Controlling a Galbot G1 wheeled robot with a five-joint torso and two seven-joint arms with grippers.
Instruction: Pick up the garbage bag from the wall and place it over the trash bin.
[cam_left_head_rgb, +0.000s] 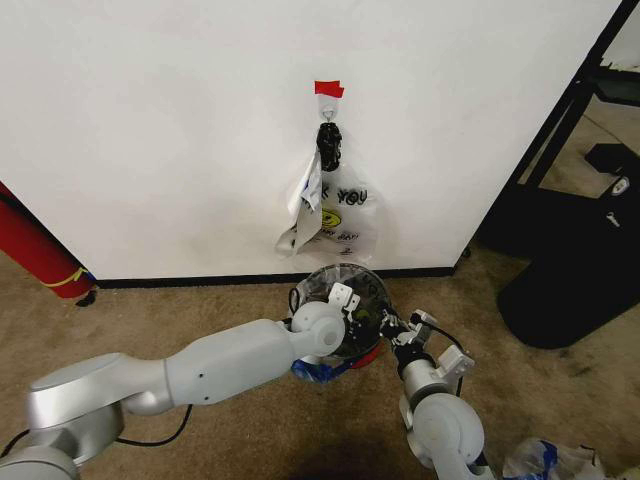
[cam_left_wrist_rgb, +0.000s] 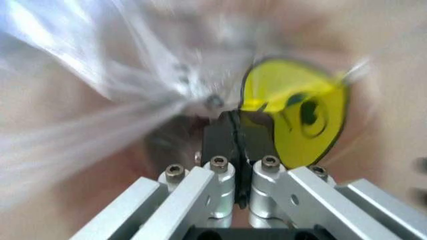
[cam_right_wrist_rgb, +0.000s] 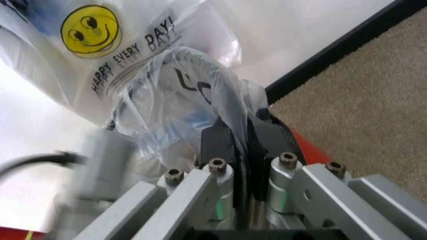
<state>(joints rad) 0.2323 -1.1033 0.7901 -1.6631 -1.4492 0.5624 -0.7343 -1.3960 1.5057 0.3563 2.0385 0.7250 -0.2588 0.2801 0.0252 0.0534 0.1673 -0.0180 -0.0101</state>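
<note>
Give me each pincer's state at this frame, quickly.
Left pincer: shut on the garbage bag, inside the trash bin.
Right pincer: shut on the garbage bag at the bin's rim.

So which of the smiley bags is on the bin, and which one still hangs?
The garbage bag with blue patches is draped over the trash bin, pinched by both grippers. The "THANK YOU" bag hangs from the wall hook.
</note>
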